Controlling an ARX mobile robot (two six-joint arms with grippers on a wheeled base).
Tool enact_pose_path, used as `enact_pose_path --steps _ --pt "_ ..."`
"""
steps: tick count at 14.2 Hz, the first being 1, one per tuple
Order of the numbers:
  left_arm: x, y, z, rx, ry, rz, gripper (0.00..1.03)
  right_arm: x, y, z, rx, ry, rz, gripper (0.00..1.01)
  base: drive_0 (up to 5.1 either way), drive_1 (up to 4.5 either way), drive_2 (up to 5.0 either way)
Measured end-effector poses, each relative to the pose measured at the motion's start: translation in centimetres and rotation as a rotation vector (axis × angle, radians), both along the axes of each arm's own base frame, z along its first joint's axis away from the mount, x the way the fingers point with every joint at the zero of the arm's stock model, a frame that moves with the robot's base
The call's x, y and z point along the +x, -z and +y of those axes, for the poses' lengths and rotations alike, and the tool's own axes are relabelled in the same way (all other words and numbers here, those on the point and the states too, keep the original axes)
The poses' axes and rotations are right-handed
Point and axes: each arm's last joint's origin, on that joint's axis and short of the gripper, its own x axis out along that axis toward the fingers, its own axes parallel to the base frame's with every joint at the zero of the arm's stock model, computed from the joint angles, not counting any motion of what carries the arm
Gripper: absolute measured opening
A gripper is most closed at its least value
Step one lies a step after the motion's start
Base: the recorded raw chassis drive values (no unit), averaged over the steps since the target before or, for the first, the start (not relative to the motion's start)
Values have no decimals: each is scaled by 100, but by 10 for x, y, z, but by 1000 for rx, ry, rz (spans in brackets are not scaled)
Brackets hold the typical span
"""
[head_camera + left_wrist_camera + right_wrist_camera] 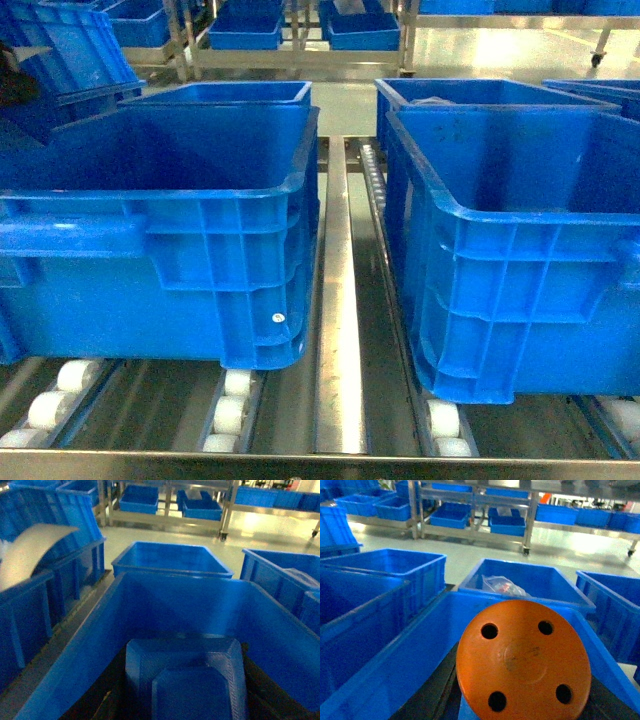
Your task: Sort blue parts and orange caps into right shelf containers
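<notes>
Left crate (160, 230): ribbed bright-blue plastic on the shelf's (340, 330) white rollers, left end cut off.
Left gripper: fingers partly visible; a blue part (187, 680), moulded and angular, fills the lower wrist view above this crate; grasp cannot be told.
Right crate (520, 250): same make, right end cropped.
Right gripper: fingers partly visible; round orange cap (524, 661), four holes, flat face toward the camera, over the right crate; grasp cannot be told.
</notes>
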Motion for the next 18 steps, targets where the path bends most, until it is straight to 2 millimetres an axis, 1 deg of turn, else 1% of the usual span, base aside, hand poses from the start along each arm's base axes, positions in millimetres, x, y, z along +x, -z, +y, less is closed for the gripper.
enact_pose_path --steps 1,2,3,4,7,8,11,12,13,14,15,16,17,18 --pt "26 4 -1 -23 -5 30 43 25 7 1 2 26 43 44 0 0 0" --pt "47 2 -2 -41 -6 28 43 45 9 1 14 36 61 44 0 0 0" --pt "60 -3 -3 -46 3 6 43 57 9 2 24 48 64 47 0 0 0" --pt "64 -6 -4 -46 10 -19 56 63 7 2 32 50 69 61 0 0 0" --pt "61 -4 -7 -37 49 -15 94 63 6 2 36 53 60 99 0 0 0" --pt "61 -4 -6 -23 49 -11 99 63 6 2 36 53 58 97 0 0 0" --pt "54 -3 0 -16 31 0 98 64 9 1 34 66 66 98 0 0 0" --pt "46 -8 0 -5 17 -3 98 63 8 1 32 79 61 98 0 0 0" --pt "44 -14 0 5 13 -27 98 62 7 1 32 82 59 98 0 0 0" --pt "43 -15 0 8 12 -31 98 62 7 1 37 88 57 96 0 0 0" --pt "43 -13 0 18 10 -19 95 44 11 -2 52 100 45 80 0 0 0" --pt "34 -10 1 32 1 -31 84 25 17 -4 56 102 48 69 0 0 0" --pt "9 -2 2 41 -2 -23 70 6 21 -10 58 103 42 54 0 0 0" --pt "-5 0 2 41 -2 -27 61 -5 25 -15 58 102 42 45 0 0 0"
